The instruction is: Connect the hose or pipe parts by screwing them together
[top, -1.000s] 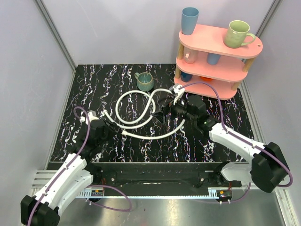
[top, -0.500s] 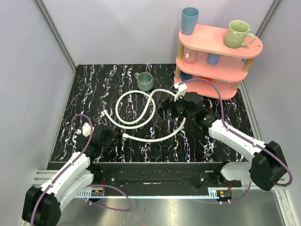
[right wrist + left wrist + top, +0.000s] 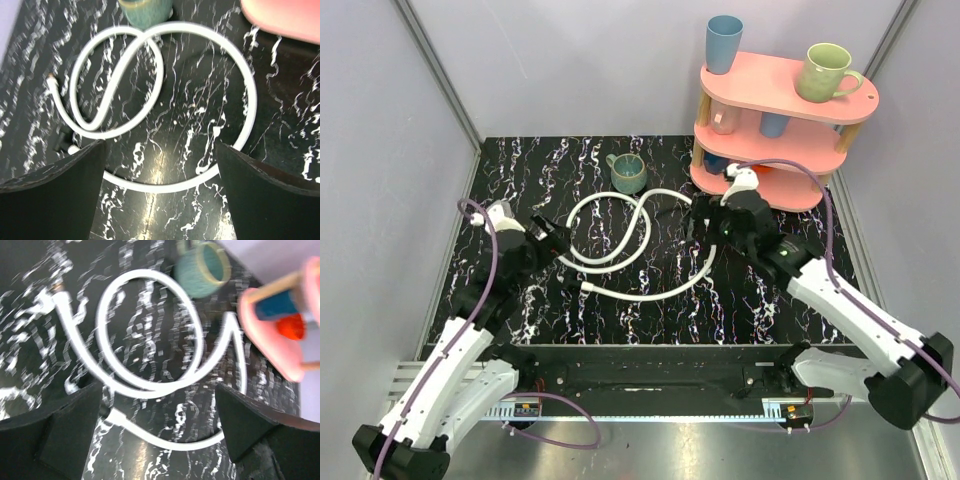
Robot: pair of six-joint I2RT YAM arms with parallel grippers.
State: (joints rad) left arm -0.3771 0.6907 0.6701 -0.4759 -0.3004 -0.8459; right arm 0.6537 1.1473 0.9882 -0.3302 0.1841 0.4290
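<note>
Progress cannot be confirmed as complete. One white hose is laid flat on the counter (image 3: 520, 170) near its centre, curled into overlapping loops, with a green mug (image 3: 627, 173) just beyond them at twelve o'clock and a pink shelf (image 3: 770, 150) at two o'clock. Nothing is gripped. The left fingers (image 3: 70, 435) are spread wide above the loops, and the right fingers (image 3: 260, 185) are likewise parted with only bare counter and hose seen between them. In the overhead view the left arm is stationed at nine o'clock of the hose and the right arm at three o'clock.

Two loose ends are seen at the nine o'clock side, one (image 3: 545, 243) close by the left fingers and the other (image 3: 585, 287) nearer the arm bases. They are near each other but not touching. No coupling can be picked out anywhere along the white run. If those two ends are the ones to be mated, the picking up, lining up and screwing are all judged to be left.
</note>
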